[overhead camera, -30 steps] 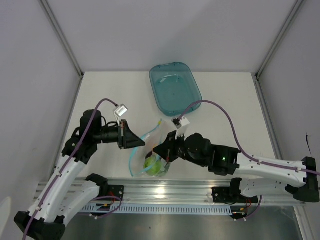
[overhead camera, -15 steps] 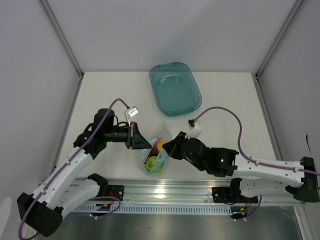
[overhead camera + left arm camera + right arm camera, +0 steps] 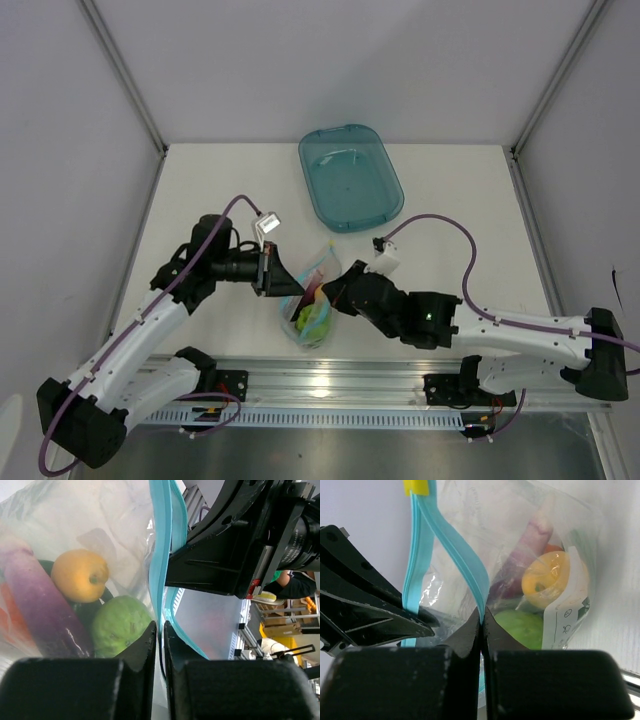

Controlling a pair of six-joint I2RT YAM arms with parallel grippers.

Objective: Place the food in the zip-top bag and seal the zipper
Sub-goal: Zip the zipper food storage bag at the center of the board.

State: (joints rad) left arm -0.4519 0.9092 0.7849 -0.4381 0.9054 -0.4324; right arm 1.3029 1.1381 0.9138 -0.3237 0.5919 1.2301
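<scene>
The clear zip-top bag [image 3: 312, 300] hangs between my two grippers near the table's front edge. It holds the food: a purple eggplant [image 3: 37, 610], a yellow ball [image 3: 80, 575], a light green round fruit [image 3: 120, 630], a dark green pepper [image 3: 87, 612] and an orange-red piece [image 3: 7, 615]. My left gripper [image 3: 160, 630] is shut on one side of the light blue zipper [image 3: 161, 555]. My right gripper [image 3: 482, 617] is shut on the other zipper side [image 3: 465, 555]. The two strips stand apart at the mouth. A yellow slider [image 3: 416, 487] sits at the zipper's end.
A teal translucent tray [image 3: 350, 176] lies at the back middle of the table. The aluminium rail [image 3: 330, 385] runs along the near edge just below the bag. White walls close in the table on both sides and behind.
Both grippers, holding the bag, have moved slightly right. The bag has swung from lying lower-left to hanging more upright between them.
</scene>
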